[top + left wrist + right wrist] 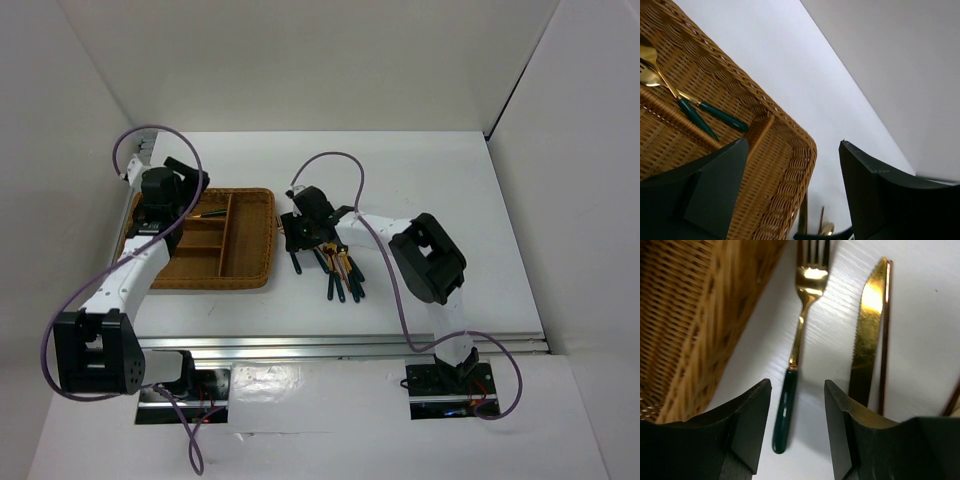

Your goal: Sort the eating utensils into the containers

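Cutlery lies in two places from where I stand. A spoon and a fork, gold with dark green handles, rest side by side in a far compartment of the brown woven tray (pixel 785 175), beside an inner divider. The left gripper (pixel 792 150) hangs over that end of the tray with its fingers spread wide and nothing between them.

On the white table (pixel 430 180), just right of the tray, sits the rest of the set, a loose fan of green handles (pixel 342 280) near the right arm. The right gripper (pixel 797 390) is down low over a fork (pixel 802 315) that lies alongside the tray's outer wall. Its jaws stand partly apart, one on either side of the fork's green handle, and bare table shows on the side toward the knife (pixel 867 330). I cannot tell whether the other finger touches the handle. It grips nothing. The gold knife lies just beside the fork, and a thin chopstick (pixel 884 340) runs along the knife's far edge.
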Controlling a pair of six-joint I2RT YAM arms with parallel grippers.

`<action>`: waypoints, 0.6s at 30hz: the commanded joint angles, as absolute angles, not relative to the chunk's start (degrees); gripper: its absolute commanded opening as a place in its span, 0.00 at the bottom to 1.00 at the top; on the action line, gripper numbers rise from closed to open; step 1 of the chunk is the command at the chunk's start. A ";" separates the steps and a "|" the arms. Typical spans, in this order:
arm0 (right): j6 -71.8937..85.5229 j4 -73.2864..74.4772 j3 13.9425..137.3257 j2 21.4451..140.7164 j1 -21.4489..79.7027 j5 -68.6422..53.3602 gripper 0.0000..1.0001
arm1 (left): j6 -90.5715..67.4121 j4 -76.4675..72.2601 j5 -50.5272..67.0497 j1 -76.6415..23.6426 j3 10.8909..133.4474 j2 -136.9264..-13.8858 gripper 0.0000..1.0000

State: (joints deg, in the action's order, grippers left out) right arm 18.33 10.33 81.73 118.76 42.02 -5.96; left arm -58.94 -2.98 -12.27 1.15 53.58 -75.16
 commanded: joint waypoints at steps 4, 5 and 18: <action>16.61 12.66 85.34 120.32 42.36 -2.55 0.53 | -47.99 -3.25 -7.47 -1.14 48.88 -68.39 0.89; 16.61 12.66 85.34 120.32 42.36 -2.55 0.53 | -47.99 -3.25 -7.47 -1.14 48.87 -68.38 0.89; 16.61 14.50 88.24 123.75 43.42 -2.37 0.49 | -44.48 -2.72 -6.94 -1.67 48.08 -67.68 0.90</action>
